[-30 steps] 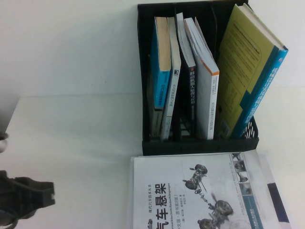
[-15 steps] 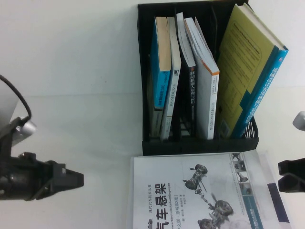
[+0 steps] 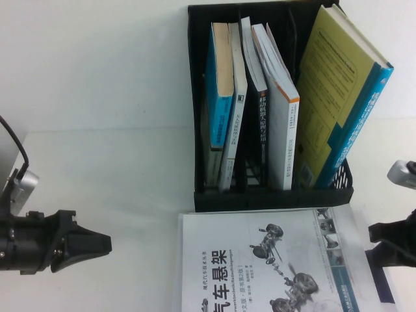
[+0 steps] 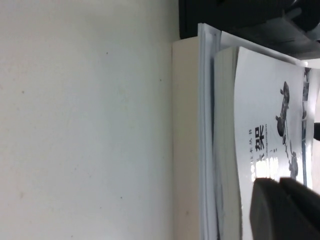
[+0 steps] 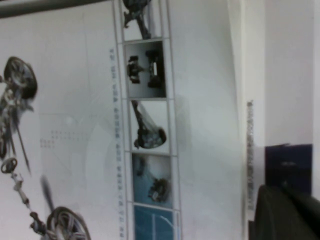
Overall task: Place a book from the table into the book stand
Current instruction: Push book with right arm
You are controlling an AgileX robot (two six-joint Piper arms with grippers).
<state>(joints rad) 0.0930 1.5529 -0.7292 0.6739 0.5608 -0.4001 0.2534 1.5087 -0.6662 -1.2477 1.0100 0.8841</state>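
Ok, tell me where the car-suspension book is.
In the high view the book lies flat on top of other books, just before the book stand, between left gripper and right gripper.

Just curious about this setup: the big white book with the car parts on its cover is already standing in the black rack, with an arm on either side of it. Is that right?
Not quite. In the high view the book lies flat on top of other books in front of the rack, not in it. The arms part holds: the left gripper is beside it, shut, and the right gripper is at its other edge.

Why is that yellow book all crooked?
The yellow book leans sideways in the book stand, poking past its right edge. The book lies flat. The left gripper, shut, and right gripper hover beside it.
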